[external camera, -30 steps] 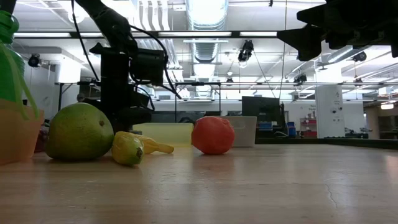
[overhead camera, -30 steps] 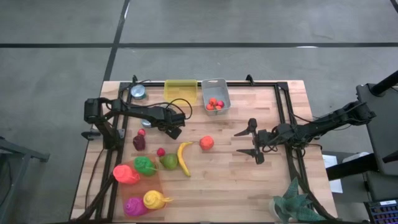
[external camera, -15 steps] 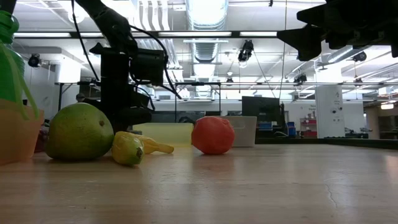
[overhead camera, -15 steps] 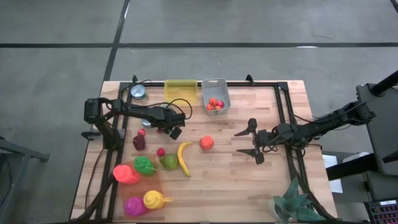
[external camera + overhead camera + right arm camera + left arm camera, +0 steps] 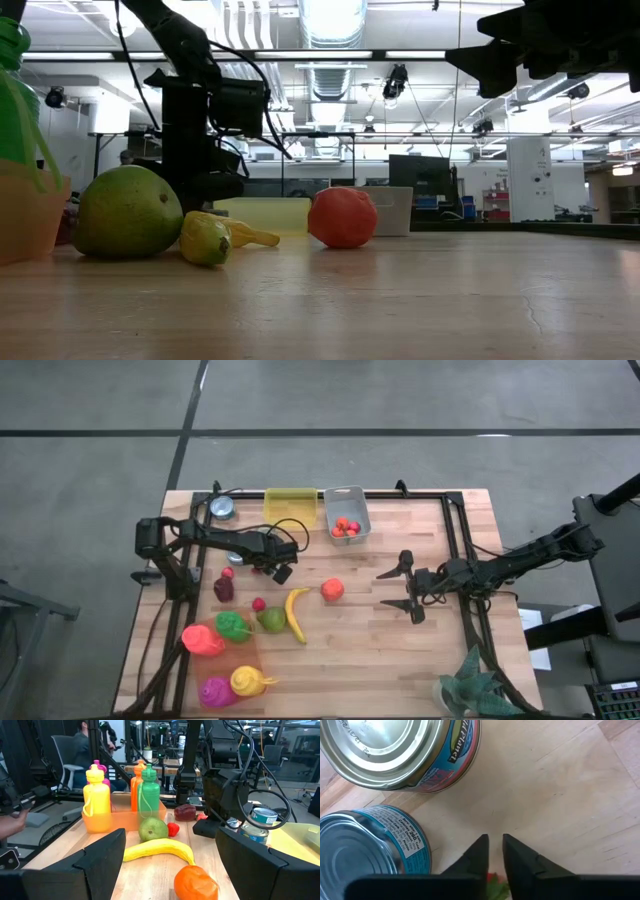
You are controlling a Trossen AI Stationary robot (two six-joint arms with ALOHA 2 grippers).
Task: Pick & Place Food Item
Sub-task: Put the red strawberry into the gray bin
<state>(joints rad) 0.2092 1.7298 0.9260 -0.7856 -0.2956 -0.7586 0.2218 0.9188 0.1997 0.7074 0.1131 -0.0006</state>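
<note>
Fruit lies loose on the tabletop (image 5: 400, 660), none of it held by either arm. On the left end effector's (image 5: 283, 572) outer side and nearer the front edge stand pink (image 5: 203, 641), green (image 5: 232, 625), magenta (image 5: 216, 690) and yellow (image 5: 248, 680) bottles, grouped together. A dark red item (image 5: 223, 589) lies just beside that end effector, on its outer side, and a tin can (image 5: 222, 508) stands behind it at the back edge.

The left end effector hovers low over bare wood. Its fingers (image 5: 479, 851) are drawn nearly together, with only a narrow slit between them. The left wrist view shows a scrap of red and green low in that slit; what it is cannot be told.

In front of this end effector lie a small strawberry (image 5: 259, 603), a green pear-like fruit (image 5: 272, 620) and a banana (image 5: 296, 614), the last two touching. An orange-red fruit (image 5: 332, 589) sits between the two end effectors.

Behind it, at the back edge, a yellow bin (image 5: 290, 503) and a grey bin (image 5: 358, 510) stand side by side; the grey one holds small red fruits (image 5: 345, 527).

The right end effector (image 5: 410, 588) waits well apart from the food, off the wood, its fingers spread wide on nothing.
</note>
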